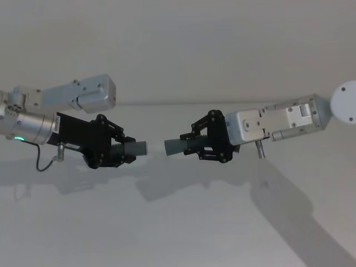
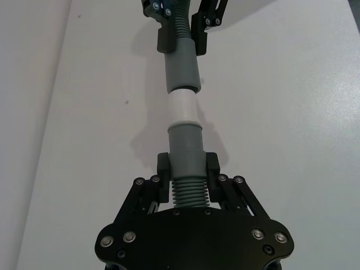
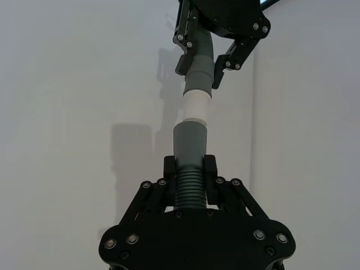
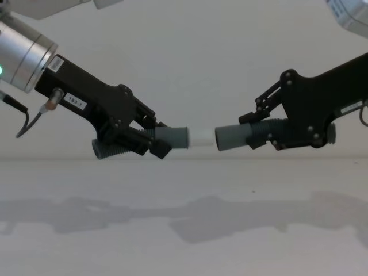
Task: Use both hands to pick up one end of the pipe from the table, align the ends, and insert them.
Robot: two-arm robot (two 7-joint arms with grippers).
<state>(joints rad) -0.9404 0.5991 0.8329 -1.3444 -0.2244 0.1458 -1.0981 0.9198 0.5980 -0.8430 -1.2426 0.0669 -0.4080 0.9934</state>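
One plain white table (image 1: pixel 183 222).

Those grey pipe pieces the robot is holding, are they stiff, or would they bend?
Probably a bit of both. Each pipe piece has a ribbed section likely to flex, while its smooth end holds straight unsupported, so seems stiff. Being round, it would likely roll on the table.

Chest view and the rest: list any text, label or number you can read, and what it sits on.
"183-1", or close to it: white label on the left gripper; the last character is uncertain.
White label on the right gripper: too small to read.
White label on the left wrist, head view: blurred, unreadable.
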